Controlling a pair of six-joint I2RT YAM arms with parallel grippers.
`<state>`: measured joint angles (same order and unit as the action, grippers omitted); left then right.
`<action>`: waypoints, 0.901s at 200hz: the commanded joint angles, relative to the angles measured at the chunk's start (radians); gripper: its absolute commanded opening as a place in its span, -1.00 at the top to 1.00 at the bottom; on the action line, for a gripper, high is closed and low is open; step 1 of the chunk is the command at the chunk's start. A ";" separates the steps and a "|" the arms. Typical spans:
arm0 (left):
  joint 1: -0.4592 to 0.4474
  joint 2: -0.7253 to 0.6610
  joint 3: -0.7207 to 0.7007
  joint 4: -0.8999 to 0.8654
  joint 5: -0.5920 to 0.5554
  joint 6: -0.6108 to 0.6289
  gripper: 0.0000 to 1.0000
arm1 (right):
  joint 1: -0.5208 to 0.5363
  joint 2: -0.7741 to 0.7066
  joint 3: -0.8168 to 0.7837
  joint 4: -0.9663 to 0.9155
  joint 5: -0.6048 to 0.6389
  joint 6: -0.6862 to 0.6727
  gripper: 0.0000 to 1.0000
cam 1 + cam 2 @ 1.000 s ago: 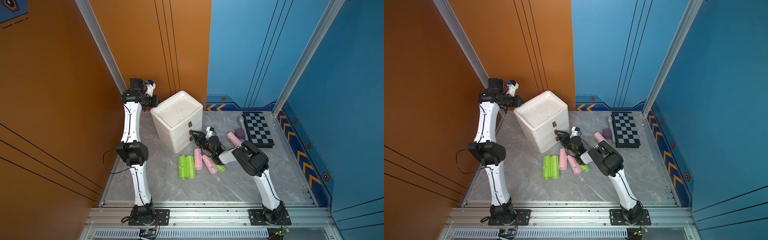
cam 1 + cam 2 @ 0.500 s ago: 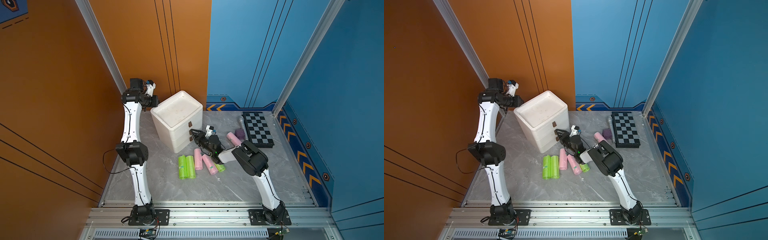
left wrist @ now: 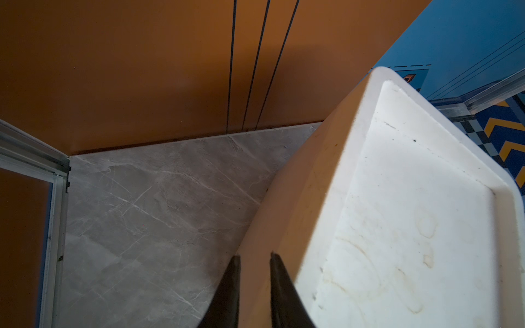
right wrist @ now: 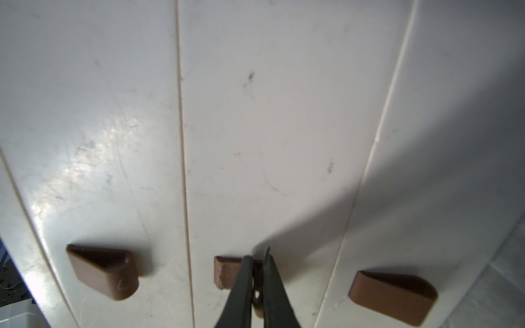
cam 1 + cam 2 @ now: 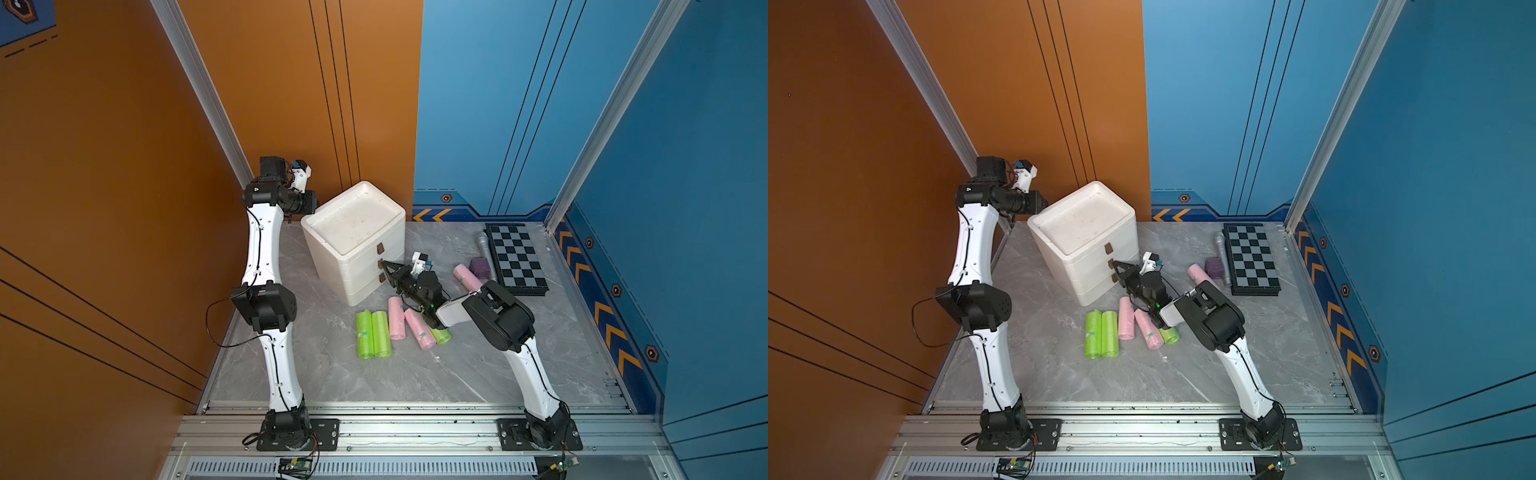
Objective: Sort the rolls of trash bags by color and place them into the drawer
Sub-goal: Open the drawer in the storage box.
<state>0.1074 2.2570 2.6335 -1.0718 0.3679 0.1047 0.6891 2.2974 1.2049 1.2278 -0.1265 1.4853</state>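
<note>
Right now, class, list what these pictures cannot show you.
- Drawer contents: every view, the drawer unit's closed fronts hide them.
- One green roll: both top views, mostly under the right arm.
- Middle handle: right wrist view, partly covered by the shut right end effector.
- A roll label: top views, too small to read.

Folded chessboard [image 5: 516, 258]: black and grey checks, lying flat at the far right of the grey marbled desk [image 5: 407, 374], showing in both top views.
Grey microphone [image 5: 483, 245]: lying along the board's left edge, just beside it.
Small purple cube [image 5: 478, 267]: sitting on the desk against the microphone's left side.
Orange wall panel [image 5: 270, 104] and blue wall panel [image 5: 519, 104]: standing behind, meeting at the back.
</note>
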 commanded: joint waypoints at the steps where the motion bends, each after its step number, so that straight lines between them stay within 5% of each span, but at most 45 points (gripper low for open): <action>1: -0.030 0.002 -0.035 -0.128 0.056 -0.004 0.57 | 0.006 0.017 -0.001 0.036 0.007 0.005 0.90; 180: -0.031 0.005 -0.034 -0.128 0.024 -0.025 0.69 | -0.008 -0.117 -0.197 0.084 -0.004 0.003 1.00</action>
<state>0.1028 2.2570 2.6328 -1.0718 0.3668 0.0853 0.6861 2.2211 1.0519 1.2964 -0.1265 1.4906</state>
